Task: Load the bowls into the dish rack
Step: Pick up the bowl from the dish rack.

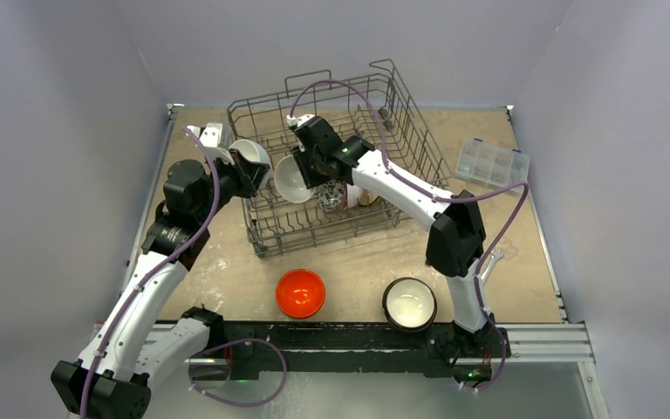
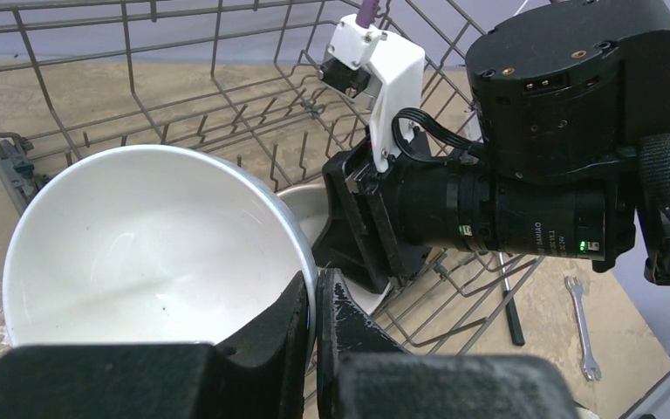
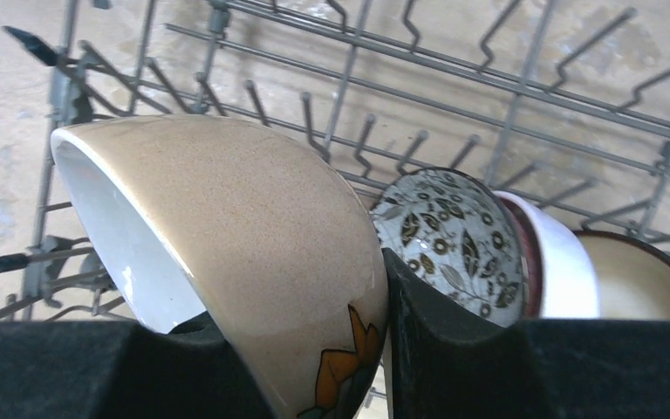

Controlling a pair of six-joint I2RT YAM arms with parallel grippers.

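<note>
- The dish rack (image 1: 401, 131) stands at the far middle of the table (image 1: 227, 279), and all places below are given from it.
- The left gripper (image 2: 314, 301) is at the rack's left edge. It is clenched on the rim of a plain white bowl (image 2: 157, 244), with one finger inside and one outside.
- This white bowl is held tilted just above the rack's left wall, its opening turned up and away from the rack's inside.
- The right gripper (image 1: 307, 170) is inside the rack, in its left half. It grasps a tan bowl (image 3: 253, 244) by the wall. The bowl is white inside and has an orange flower mark near the fingers.
- The tan bowl is tilted on its side over the tines, close to the white bowl. Whether they touch, I cannot tell.
- Just right of the tan bowl, three bowls stand on edge in the rack in a row: a leaf-patterned bowl (image 3: 454, 240), a white bowl with a dark red rim (image 3: 563, 271) and a cream bowl with a brown rim (image 3: 641, 279).
- In front of the rack, on the table, an orange bowl (image 1: 301, 292) sits upright. A dark bowl with cream inside (image 1: 409, 303) sits to its right.
- To the right of the rack lies a clear compartment box (image 1: 492, 162), and a small wrench (image 2: 580, 323) lies near the rack's front right corner.
</note>
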